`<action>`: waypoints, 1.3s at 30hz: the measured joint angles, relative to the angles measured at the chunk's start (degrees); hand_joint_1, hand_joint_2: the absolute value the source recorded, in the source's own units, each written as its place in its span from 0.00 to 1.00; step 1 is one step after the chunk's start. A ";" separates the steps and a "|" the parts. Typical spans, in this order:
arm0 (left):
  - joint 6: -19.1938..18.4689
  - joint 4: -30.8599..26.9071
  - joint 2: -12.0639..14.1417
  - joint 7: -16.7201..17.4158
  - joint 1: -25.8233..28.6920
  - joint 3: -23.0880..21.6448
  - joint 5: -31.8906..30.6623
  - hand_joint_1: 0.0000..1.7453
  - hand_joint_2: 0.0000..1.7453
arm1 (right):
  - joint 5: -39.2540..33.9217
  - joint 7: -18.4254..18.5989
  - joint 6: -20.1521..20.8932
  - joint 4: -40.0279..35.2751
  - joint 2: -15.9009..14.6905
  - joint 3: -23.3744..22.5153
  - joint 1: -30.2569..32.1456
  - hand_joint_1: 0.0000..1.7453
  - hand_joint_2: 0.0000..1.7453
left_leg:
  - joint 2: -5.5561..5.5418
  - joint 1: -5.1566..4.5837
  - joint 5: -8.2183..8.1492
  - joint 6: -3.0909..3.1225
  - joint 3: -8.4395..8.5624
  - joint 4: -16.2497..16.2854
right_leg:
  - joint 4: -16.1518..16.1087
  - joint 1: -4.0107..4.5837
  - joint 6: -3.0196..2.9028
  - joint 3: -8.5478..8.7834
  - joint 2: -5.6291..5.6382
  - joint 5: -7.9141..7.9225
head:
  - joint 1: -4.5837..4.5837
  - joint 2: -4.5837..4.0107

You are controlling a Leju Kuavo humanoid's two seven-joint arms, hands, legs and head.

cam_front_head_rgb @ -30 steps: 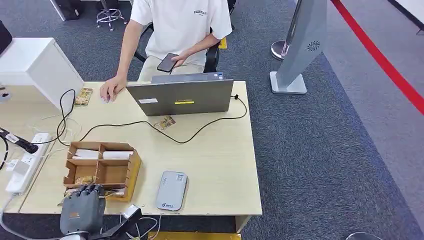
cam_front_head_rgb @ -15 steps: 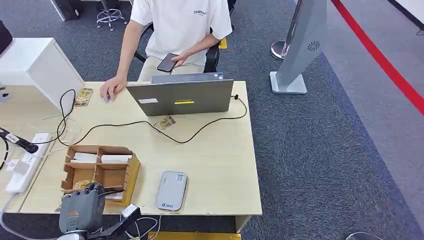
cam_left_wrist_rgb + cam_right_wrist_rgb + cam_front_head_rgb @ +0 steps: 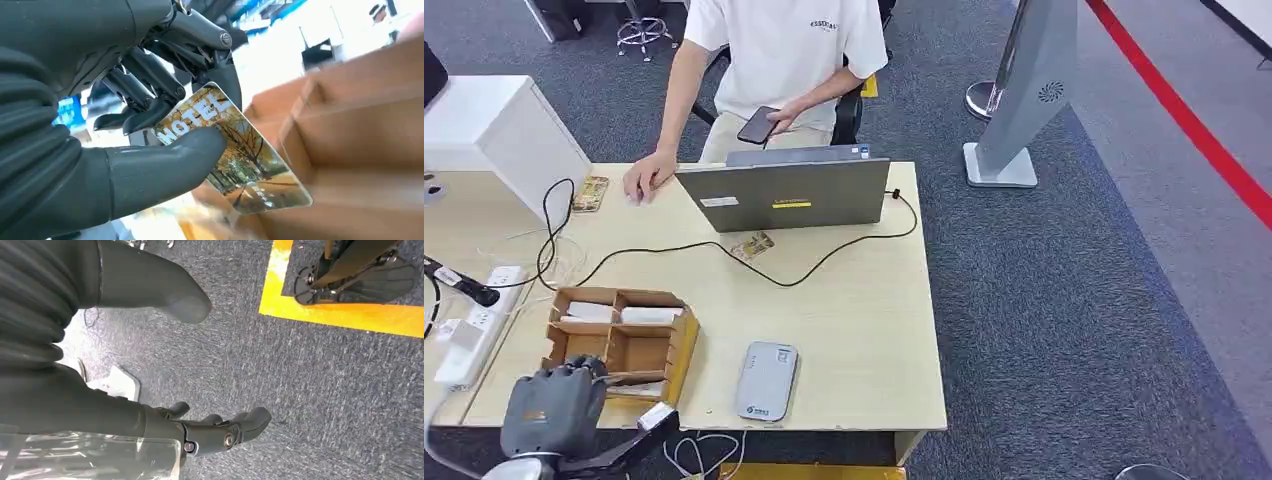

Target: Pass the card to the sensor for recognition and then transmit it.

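So the left hand [image 3: 552,408] is sitting at about 7 o'clock in the head view, right at the near edge of the bench [image 3: 864,330], and it's pinching the card [image 3: 235,150] between thumb and fingers. The wrist camera is showing a hotel key card with an autumn tree print. It's hovering just beside the near side of the cardboard tray [image 3: 619,335], so I'm guessing the pick-up part is done. Moving right, the grey card reader [image 3: 766,381] is lying at roughly 6 o'clock, near the tray but apart from it, and nothing's touching it, so the scan and the handover are both still to come. The right hand [image 3: 220,432] is hanging over the floor, fingers loosely apart, holding nothing.
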 joint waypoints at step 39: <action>15.00 42.63 6.66 5.33 -51.60 -5.86 -4.77 1.00 1.00 | 7.56 0.57 3.19 0.13 -0.07 3.56 -0.82 0.00 1.00 | 0.08 0.00 0.12 -0.04 -0.09 0.12 | 0.05 -0.01 -0.04 -0.09 0.14 0.23 | 0.02 0.00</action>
